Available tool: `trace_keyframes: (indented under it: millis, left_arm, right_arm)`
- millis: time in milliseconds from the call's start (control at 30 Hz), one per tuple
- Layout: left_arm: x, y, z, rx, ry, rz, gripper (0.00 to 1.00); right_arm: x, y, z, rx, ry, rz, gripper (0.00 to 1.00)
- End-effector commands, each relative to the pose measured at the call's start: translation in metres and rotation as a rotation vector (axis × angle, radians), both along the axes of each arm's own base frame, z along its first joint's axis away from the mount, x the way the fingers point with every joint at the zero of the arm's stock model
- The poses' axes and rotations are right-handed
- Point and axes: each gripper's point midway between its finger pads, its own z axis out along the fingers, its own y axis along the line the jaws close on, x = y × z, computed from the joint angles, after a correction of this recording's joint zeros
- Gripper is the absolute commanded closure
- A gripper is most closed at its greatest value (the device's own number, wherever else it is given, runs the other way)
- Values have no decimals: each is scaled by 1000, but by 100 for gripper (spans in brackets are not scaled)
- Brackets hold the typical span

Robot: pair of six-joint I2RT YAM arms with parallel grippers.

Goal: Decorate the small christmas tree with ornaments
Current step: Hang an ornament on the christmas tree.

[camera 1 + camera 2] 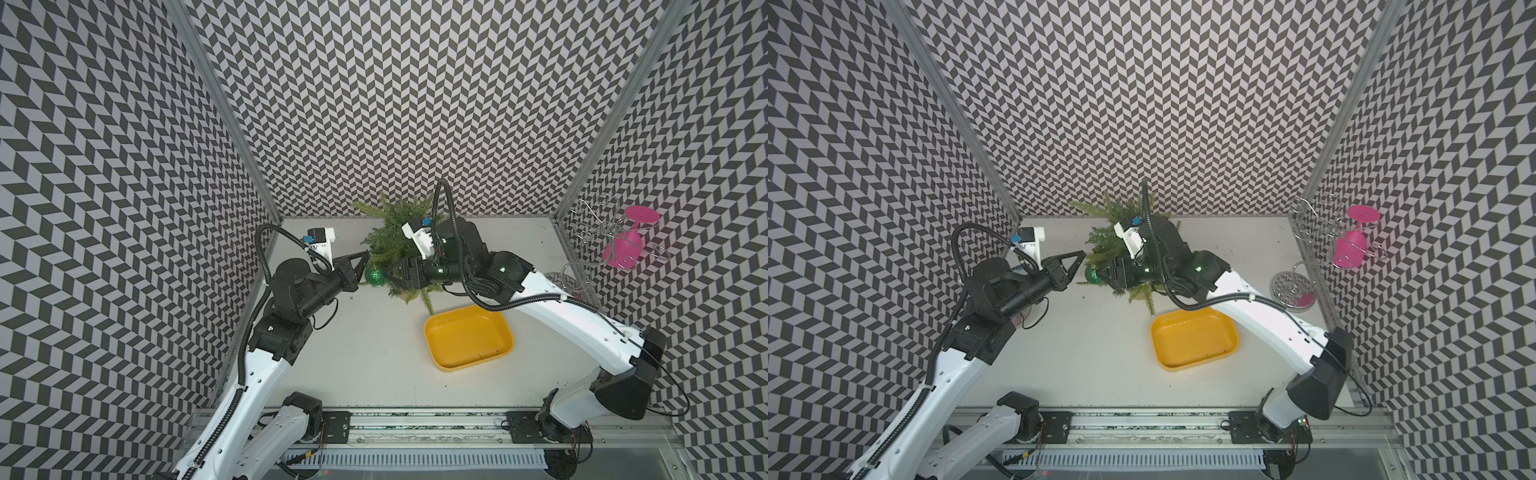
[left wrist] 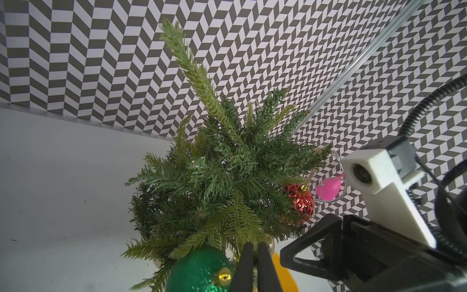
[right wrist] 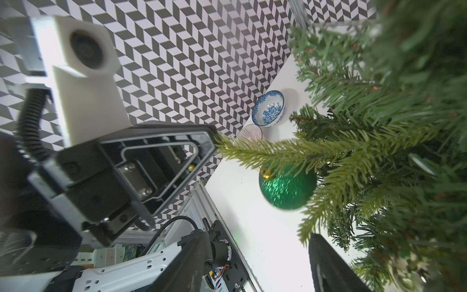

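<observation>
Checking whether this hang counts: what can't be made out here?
Green bauble string loop: buried in needles, right wrist view; hung or not, unclear.
Left gripper: the slit between its fingers is too narrow to show any pinch, left wrist view.
Small christmas tree base: mostly covered by branches, both top views.

green tree [image 1: 386,237], green bauble [image 1: 375,276], red bauble [image 2: 300,199], yellow tray [image 1: 465,338], black-white chevron walls [image 1: 374,104].

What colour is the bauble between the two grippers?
Glittery green bauble with a gold cap; clearest in the right wrist view.
</observation>
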Motion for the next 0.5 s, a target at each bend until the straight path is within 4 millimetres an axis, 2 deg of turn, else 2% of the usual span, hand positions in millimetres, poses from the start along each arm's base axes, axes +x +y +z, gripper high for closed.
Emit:
trace_keyframes:
  millis: [0,467]
  left_arm:
    - [-6,6,16,-24,-48,18,84]
    - [-14,13,12,-20,-38,44,68]
  right_arm:
    - [-5,-12,29,50,-74,-20,33]
    - [-11,-37,41,55,-107,-76,33]
